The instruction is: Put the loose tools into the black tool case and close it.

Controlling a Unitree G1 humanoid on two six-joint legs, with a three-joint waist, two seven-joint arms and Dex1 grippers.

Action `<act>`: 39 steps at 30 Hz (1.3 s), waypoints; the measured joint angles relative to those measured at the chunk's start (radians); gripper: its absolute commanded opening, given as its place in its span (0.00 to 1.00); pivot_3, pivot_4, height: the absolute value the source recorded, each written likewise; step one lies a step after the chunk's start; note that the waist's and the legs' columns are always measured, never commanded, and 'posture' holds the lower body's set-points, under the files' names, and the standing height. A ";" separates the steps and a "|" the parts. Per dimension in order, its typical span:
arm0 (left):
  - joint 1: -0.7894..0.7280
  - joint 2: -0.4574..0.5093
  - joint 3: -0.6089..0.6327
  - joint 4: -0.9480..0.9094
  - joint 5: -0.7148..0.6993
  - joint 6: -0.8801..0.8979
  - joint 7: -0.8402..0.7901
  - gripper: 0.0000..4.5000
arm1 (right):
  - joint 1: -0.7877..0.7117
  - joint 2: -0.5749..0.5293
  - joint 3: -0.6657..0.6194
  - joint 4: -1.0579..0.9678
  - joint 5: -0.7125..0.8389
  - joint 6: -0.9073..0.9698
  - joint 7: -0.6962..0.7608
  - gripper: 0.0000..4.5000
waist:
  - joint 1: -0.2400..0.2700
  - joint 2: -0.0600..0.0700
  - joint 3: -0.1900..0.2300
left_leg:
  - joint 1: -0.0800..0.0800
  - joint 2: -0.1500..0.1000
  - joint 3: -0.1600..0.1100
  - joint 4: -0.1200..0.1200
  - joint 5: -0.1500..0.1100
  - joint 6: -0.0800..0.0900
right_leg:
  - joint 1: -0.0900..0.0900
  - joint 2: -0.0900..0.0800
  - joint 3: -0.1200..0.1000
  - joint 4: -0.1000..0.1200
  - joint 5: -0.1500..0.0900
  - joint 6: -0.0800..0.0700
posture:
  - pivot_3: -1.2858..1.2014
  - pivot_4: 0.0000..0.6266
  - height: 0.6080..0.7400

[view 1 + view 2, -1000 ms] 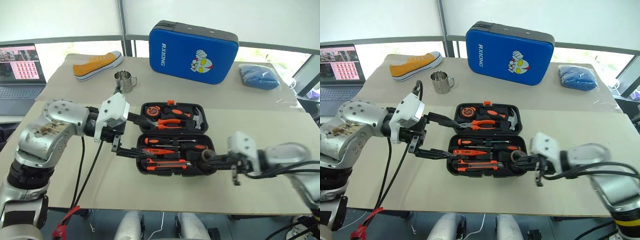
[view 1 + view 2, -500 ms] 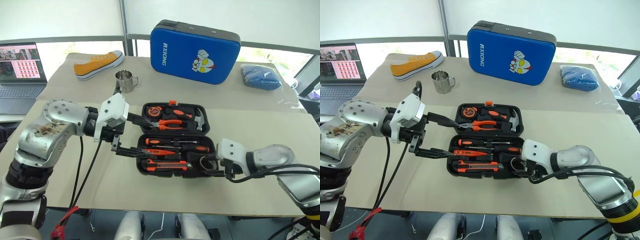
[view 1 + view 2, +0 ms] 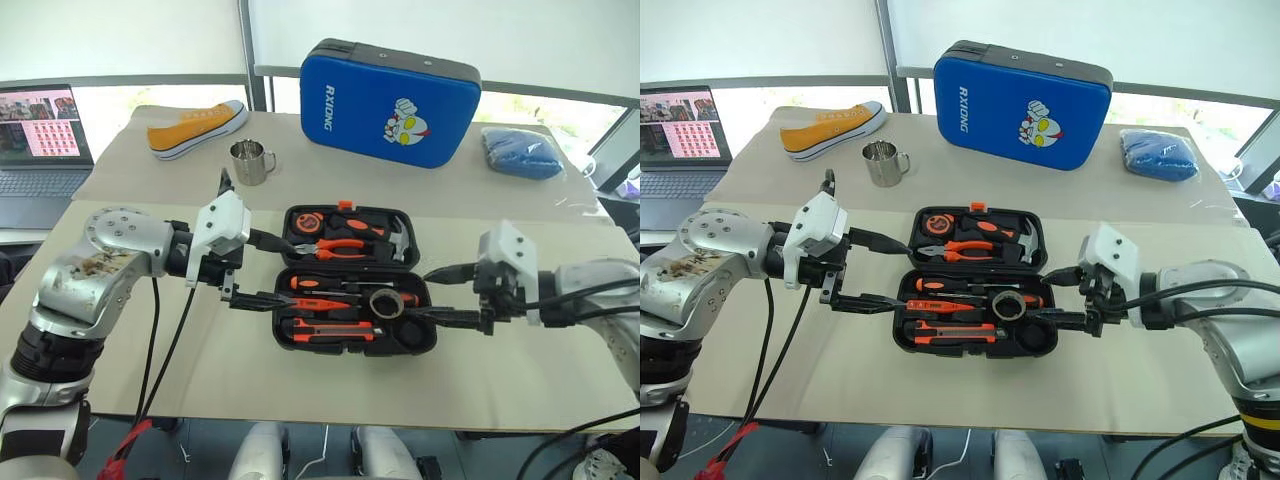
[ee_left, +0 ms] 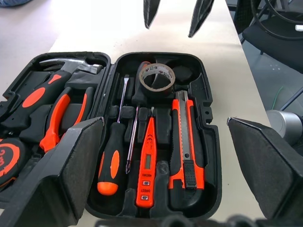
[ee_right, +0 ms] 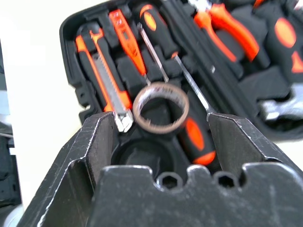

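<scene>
The black tool case (image 3: 283,330) lies open in the middle of the table. Its near half holds two screwdrivers (image 4: 111,161), the slim tester (image 4: 146,165) and the utility knife (image 4: 185,142). The dark tape roll (image 3: 385,301) rests tilted across the screwdriver shafts, beside an empty round recess (image 3: 410,333). My left gripper (image 3: 297,272) is open at the case's left end, one finger over each half. My right gripper (image 3: 418,296) is open at the case's right end, just clear of the tape roll (image 5: 161,106) and holding nothing.
Orange pliers (image 3: 345,243) and a hammer (image 3: 398,240) sit in the case's far half. Behind it stand a blue zip case (image 3: 390,90), a metal cup (image 3: 248,160), a yellow shoe (image 3: 195,127) and a blue cloth (image 3: 520,152). A laptop (image 3: 40,130) is far left.
My right gripper opened, let go of the tape roll and drew back up and to the right. The roll now rests in the case. The left gripper has stayed put.
</scene>
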 measured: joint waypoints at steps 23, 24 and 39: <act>-0.031 -0.006 -0.009 -0.001 0.011 0.000 -0.012 1.00 | -0.079 0.119 0.338 0.129 -0.309 -0.264 -0.043 0.01 | -0.006 0.000 0.000 | 0.000 0.000 0.000 0.000 0.000 0.000 | -0.001 0.000 0.000 0.001 0.000 0.000 | 0.52 0.24 0.99; -0.031 -0.006 -0.009 -0.001 0.011 0.000 -0.012 1.00 | -0.079 0.113 0.333 0.125 -0.307 -0.259 -0.034 0.01 | -0.006 0.000 0.000 | 0.000 0.000 0.000 0.000 0.000 0.000 | -0.001 0.000 0.000 0.001 0.000 0.000 | 0.52 0.24 0.99; -0.031 -0.023 -0.011 0.000 0.013 -0.012 -0.012 1.00 | 0.080 -0.085 0.198 -0.092 -0.196 -0.203 0.091 0.01 | -0.007 0.000 0.000 | 0.000 0.000 0.000 0.000 0.000 0.000 | 0.000 0.000 0.000 0.001 0.000 0.000 | 0.52 0.24 0.99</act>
